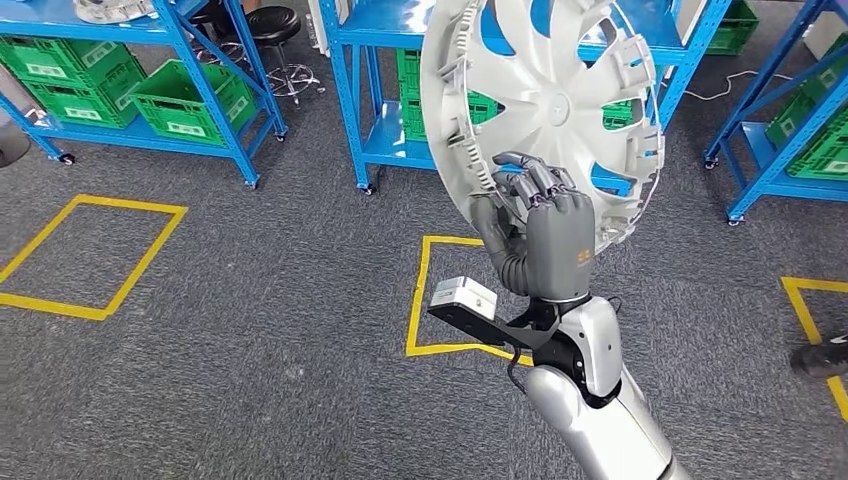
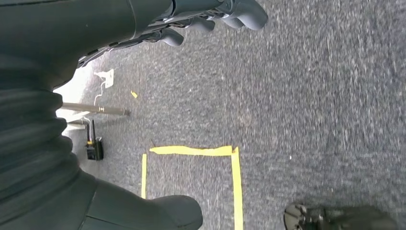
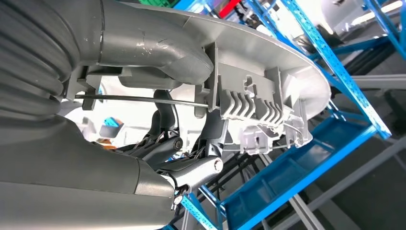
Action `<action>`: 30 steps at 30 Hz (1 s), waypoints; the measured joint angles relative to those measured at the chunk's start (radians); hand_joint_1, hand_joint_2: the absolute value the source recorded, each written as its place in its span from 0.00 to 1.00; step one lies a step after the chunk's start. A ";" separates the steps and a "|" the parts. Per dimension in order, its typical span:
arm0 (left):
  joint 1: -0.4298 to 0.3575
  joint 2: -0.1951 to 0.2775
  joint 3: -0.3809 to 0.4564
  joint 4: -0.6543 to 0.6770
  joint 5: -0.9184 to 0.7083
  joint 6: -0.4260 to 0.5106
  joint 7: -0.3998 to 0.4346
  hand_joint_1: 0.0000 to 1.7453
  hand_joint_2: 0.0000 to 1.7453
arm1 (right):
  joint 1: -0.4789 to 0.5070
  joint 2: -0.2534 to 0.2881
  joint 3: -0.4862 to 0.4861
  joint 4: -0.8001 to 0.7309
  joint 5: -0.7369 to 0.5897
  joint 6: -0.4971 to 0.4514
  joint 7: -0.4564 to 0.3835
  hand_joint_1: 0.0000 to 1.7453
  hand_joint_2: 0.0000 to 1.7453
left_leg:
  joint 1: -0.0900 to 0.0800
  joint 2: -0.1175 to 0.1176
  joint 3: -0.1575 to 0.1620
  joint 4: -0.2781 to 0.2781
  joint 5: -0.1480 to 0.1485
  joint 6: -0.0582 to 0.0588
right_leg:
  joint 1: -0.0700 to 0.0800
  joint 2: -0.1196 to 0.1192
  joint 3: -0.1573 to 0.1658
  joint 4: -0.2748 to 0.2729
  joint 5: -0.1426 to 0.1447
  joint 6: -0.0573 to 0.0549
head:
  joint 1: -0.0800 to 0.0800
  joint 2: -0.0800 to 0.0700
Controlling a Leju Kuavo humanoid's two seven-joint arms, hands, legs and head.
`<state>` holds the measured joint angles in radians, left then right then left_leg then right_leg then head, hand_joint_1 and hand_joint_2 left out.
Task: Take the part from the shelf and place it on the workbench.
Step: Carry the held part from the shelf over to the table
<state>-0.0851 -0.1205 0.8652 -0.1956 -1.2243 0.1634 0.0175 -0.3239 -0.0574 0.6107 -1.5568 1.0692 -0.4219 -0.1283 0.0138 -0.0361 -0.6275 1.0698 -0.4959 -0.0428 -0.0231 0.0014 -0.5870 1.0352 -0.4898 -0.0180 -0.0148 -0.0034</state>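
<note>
A large pale grey wheel cover (image 1: 560, 100) with curved spokes is held upright in the head view, its inner side with clips and a wire ring facing me. My right hand (image 1: 545, 235) grips its lower rim from below, fingers curled over the edge. The right wrist view shows the thumb (image 3: 158, 45) pressed over the wheel cover's rim (image 3: 268, 62), with the ribbed clips and wire ring close by. My left hand (image 2: 191, 19) hangs over the grey carpet, its fingers apart from the thumb (image 2: 158, 211), holding nothing.
Blue shelf racks (image 1: 230, 110) with green crates (image 1: 185, 100) stand across the back, and another rack (image 1: 770, 150) is at the right. Yellow taped squares (image 1: 95, 255) mark the carpet. A black stool (image 1: 275, 30) stands between racks. A person's shoe (image 1: 820, 358) shows at the right edge.
</note>
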 joint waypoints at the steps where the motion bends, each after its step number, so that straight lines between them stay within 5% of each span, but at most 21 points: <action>1: -0.001 0.000 0.000 0.000 0.000 0.000 0.000 0.00 1.00 | 0.000 0.000 0.000 0.000 0.000 0.000 0.000 1.00 1.00 | 0.000 0.014 -0.022 0.051 -0.031 -0.003 | 0.000 -0.007 -0.002 -0.001 0.002 -0.005 | -0.001 0.000; 3: -0.001 0.000 0.000 0.000 0.000 0.001 0.000 0.00 1.00 | 0.000 0.000 0.000 0.001 0.000 0.000 0.000 1.00 1.00 | 0.000 0.024 -0.076 0.184 -0.096 -0.009 | 0.002 -0.023 -0.007 -0.001 0.005 -0.009 | -0.002 0.000; 5: 0.000 0.000 0.000 0.000 -0.001 0.001 0.000 0.00 1.00 | 0.003 -0.001 0.000 0.002 0.000 0.000 0.000 1.00 1.00 | 0.000 0.027 -0.089 0.233 -0.106 -0.009 | 0.003 -0.040 -0.012 0.000 0.007 -0.010 | -0.003 0.000; 7: 0.000 0.000 0.000 0.000 -0.004 0.001 0.000 0.00 1.00 | 0.004 -0.001 0.000 0.003 0.000 0.000 0.000 1.00 1.00 | 0.000 0.038 -0.027 0.133 -0.055 -0.004 | 0.004 -0.056 -0.012 0.000 0.009 -0.007 | -0.003 0.000; 9: -0.003 0.001 0.000 0.000 -0.009 0.001 0.000 0.00 1.00 | 0.004 -0.001 0.000 0.003 0.000 0.000 0.000 1.00 1.00 | -0.006 0.074 0.045 -0.001 -0.014 0.006 | 0.007 -0.070 -0.013 0.001 0.012 0.000 | -0.002 0.000; 11: -0.004 0.001 0.000 0.000 -0.015 0.000 0.001 0.00 1.00 | 0.003 -0.001 0.000 0.003 0.001 0.000 -0.001 1.00 1.00 | -0.013 0.089 0.064 -0.051 -0.004 0.018 | 0.012 -0.084 -0.013 -0.001 0.015 0.011 | -0.001 0.000; 13: -0.002 0.003 0.000 0.000 -0.018 -0.003 0.004 0.00 1.00 | 0.001 -0.001 0.000 0.003 0.003 0.001 0.000 1.00 1.00 | -0.012 0.070 0.058 -0.053 0.004 0.030 | 0.011 -0.095 -0.013 -0.003 0.017 0.023 | 0.000 0.000; 15: -0.002 0.004 0.000 0.000 -0.024 -0.009 0.006 0.00 1.00 | -0.001 -0.001 0.001 0.003 0.005 0.003 0.002 1.00 1.00 | -0.008 0.053 0.056 -0.059 0.015 0.044 | 0.008 -0.069 -0.025 0.030 -0.011 0.034 | 0.001 0.000; 18: -0.004 0.009 0.000 0.000 -0.030 -0.015 0.003 0.00 1.00 | 0.001 -0.003 0.001 0.003 0.011 0.003 0.006 1.00 1.00 | -0.008 0.027 0.049 -0.060 0.025 0.057 | 0.007 -0.014 -0.102 0.210 -0.107 0.040 | 0.006 0.000; 20: -0.004 0.013 0.000 0.000 -0.031 -0.015 -0.004 0.00 1.00 | 0.005 -0.005 0.001 0.003 0.015 0.002 0.007 1.00 1.00 | -0.010 0.004 0.043 -0.056 0.027 0.058 | 0.008 -0.006 -0.133 0.279 -0.122 0.039 | 0.006 0.000; 23: -0.004 0.016 0.000 0.000 -0.027 -0.014 -0.009 0.00 1.00 | 0.009 -0.006 0.002 0.003 0.016 -0.001 0.008 1.00 1.00 | -0.010 -0.031 0.037 -0.046 0.028 0.055 | 0.008 0.018 -0.051 0.122 -0.038 0.028 | 0.006 0.000; 25: -0.004 0.017 0.000 0.000 -0.026 -0.012 -0.009 0.00 1.00 | 0.010 -0.005 0.002 0.003 0.019 -0.003 0.008 1.00 1.00 | -0.010 -0.051 0.029 -0.039 0.028 0.045 | 0.009 0.044 -0.004 0.023 -0.009 0.022 | 0.006 0.000; 28: 0.002 0.019 0.000 -0.001 -0.025 -0.002 -0.010 0.00 1.00 | 0.012 -0.004 0.002 -0.001 0.029 -0.007 0.013 1.00 1.00 | -0.007 -0.069 0.018 -0.042 0.035 0.023 | 0.012 0.034 0.000 0.002 -0.003 0.011 | 0.007 0.000; 30: 0.007 0.019 0.000 0.000 -0.027 0.002 -0.012 0.00 1.00 | 0.016 -0.003 0.002 -0.008 0.035 -0.009 0.018 1.00 1.00 | -0.008 -0.040 0.005 -0.021 0.020 0.012 | 0.009 0.015 0.004 -0.008 0.004 -0.002 | 0.004 0.000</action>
<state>-0.0781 -0.1014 0.8652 -0.1956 -1.2510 0.1649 0.0052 -0.3080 -0.0603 0.6127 -1.5651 1.1043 -0.4310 -0.1102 0.0059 -0.0765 -0.6225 1.0491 -0.4760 -0.0311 -0.0146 0.0169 -0.5828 1.0275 -0.4860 -0.0204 -0.0111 -0.0034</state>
